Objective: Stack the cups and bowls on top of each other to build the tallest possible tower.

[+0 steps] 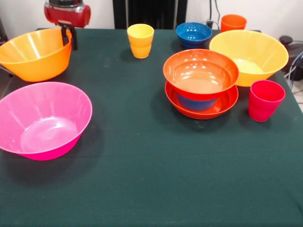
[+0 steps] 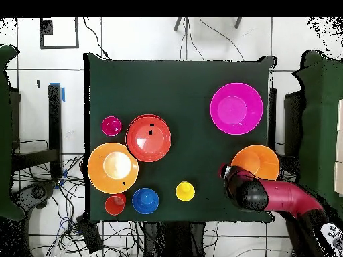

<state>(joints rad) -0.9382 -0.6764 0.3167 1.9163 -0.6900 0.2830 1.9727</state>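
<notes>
My gripper (image 1: 69, 40) hangs at the table's far left, its two fingers close together astride the rim of a large orange-yellow bowl (image 1: 33, 54), shut on it. In the overhead view the gripper (image 2: 229, 174) is at that bowl's (image 2: 258, 160) edge. The tower (image 1: 201, 87) is a shallow red-orange bowl, a blue bowl in it and a red-orange bowl on top. Loose around it are a pink bowl (image 1: 42, 120), a second orange-yellow bowl (image 1: 251, 54), a blue bowl (image 1: 193, 34), a yellow cup (image 1: 140, 40), an orange cup (image 1: 233, 22) and a red-pink cup (image 1: 265, 100).
The dark green table cloth (image 1: 151, 179) covers the table. The pink bowl and the held bowl sit close to the table's left edge in the front view. Cables lie on the floor beside the table (image 2: 47, 194).
</notes>
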